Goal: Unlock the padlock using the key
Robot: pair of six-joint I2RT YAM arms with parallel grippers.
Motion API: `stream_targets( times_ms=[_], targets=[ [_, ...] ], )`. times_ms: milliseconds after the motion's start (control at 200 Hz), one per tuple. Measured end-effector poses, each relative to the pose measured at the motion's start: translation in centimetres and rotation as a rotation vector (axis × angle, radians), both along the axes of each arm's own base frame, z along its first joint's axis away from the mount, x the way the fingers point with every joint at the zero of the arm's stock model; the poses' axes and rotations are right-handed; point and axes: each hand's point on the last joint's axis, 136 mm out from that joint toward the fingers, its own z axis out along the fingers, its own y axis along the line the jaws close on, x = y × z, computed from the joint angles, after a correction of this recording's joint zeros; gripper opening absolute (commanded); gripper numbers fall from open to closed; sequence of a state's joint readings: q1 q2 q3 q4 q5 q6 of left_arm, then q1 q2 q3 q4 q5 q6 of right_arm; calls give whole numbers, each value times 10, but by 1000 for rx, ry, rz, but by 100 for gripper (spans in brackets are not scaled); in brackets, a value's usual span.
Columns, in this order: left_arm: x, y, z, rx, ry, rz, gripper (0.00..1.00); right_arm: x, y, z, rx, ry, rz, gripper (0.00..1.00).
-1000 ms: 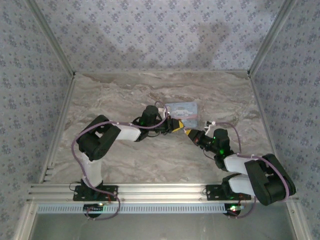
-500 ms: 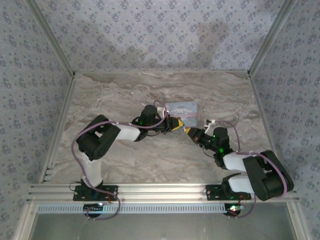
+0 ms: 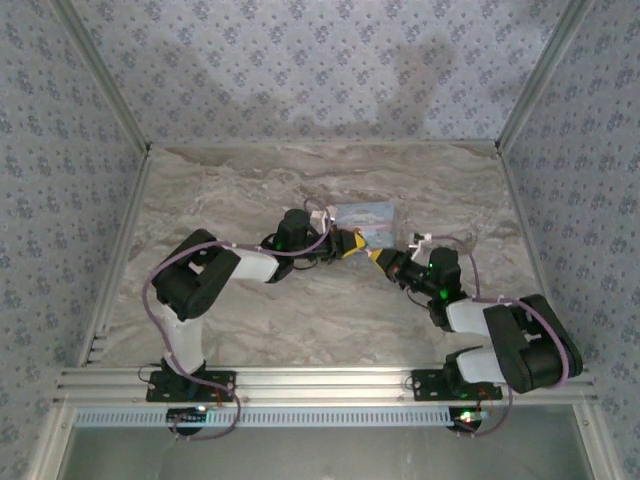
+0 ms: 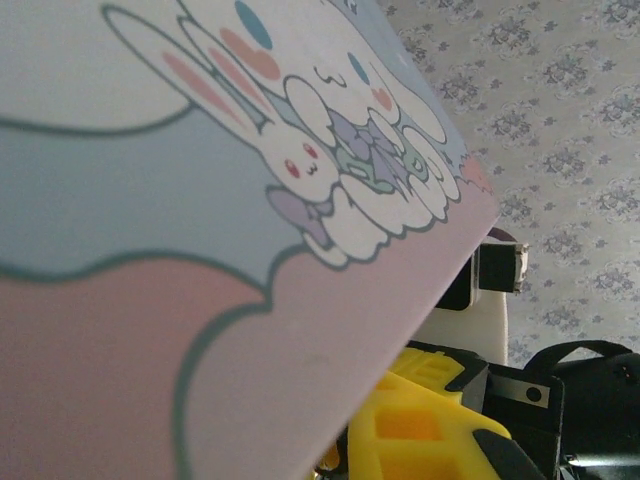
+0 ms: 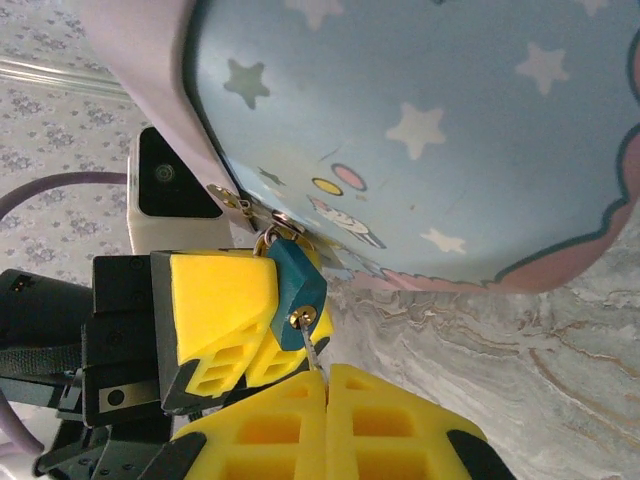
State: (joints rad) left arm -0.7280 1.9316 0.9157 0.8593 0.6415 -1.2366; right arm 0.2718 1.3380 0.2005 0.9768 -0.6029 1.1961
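Marbled desk [image 3: 330, 320]; at seven o'clock of tin box [image 5: 450, 150], left fingers [image 5: 215, 300] clamped on padlock [image 5: 295, 285], right fingers [image 5: 270, 425] pinched shut on inserted key [image 5: 313, 350]. Likely turning step: needs steady twist.

The tin [image 5: 450, 130] was baby blue with white stars, pink clouds and cartoon bunnies, the padlock [image 5: 293, 285] dark teal with brass, the key [image 5: 314, 352] silvery, the right gripper [image 5: 327, 388] yellow, the table [image 3: 250, 320] marbled grey-beige.
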Motion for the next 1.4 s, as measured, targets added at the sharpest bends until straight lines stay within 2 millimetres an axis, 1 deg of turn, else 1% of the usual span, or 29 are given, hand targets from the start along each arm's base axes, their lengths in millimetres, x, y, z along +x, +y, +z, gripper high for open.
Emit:
stream_targets(
  times_ms=[380, 924, 1214, 1399],
  targets=[
    [2, 1, 3, -15, 8, 10, 5, 5, -2, 2, 38, 41, -2, 0],
    [7, 3, 5, -26, 5, 30, 5, 12, 2, 3, 113, 120, 4, 0],
    [8, 4, 9, -39, 1, 30, 5, 14, 1, 7, 41, 48, 21, 0],
    [8, 4, 11, -49, -2, 31, 5, 16, 0, 14, -15, 1, 35, 0]
  ],
)
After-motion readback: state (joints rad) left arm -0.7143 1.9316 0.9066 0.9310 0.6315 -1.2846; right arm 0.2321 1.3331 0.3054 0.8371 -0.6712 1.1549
